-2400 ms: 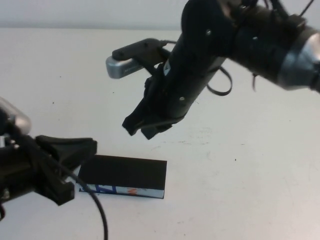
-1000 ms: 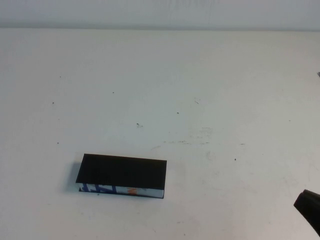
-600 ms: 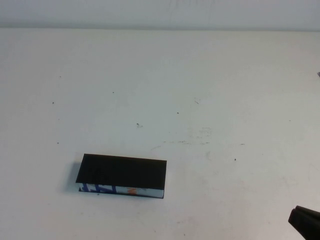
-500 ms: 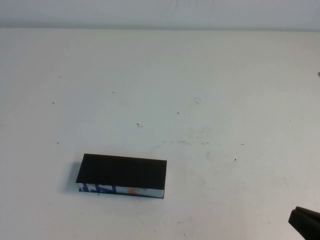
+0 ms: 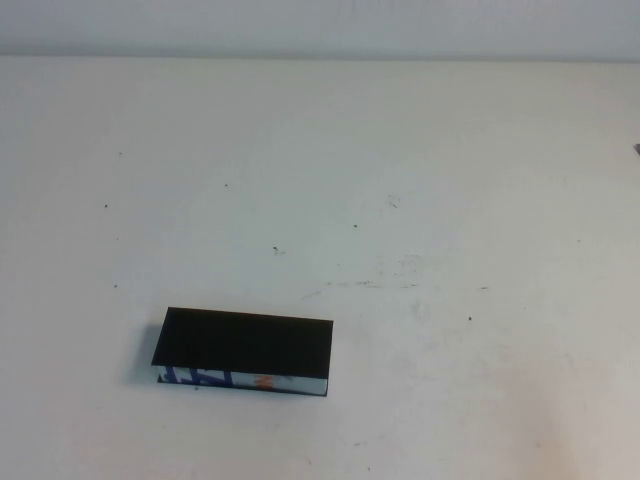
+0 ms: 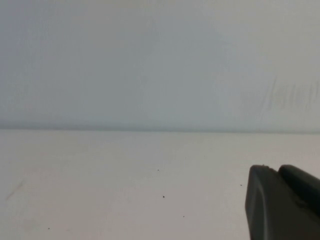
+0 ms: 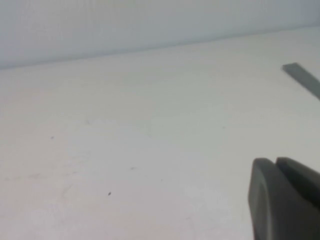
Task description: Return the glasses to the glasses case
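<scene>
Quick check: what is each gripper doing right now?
Left gripper: off the table, nothing held; shut.
Right gripper: likewise.

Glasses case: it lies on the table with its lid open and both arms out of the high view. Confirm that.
Wrong in one point: the high view shows the glasses case with its black lid shut. It does lie on the table, and neither the left gripper nor the right gripper shows there.

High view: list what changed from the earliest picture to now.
Both arms pulled back out of the high view: the left gripper off the near left, the right gripper from above the middle, last showing at the near right corner. Each now shows only in its own wrist view. The glasses case stayed shut and in place on the table.
</scene>
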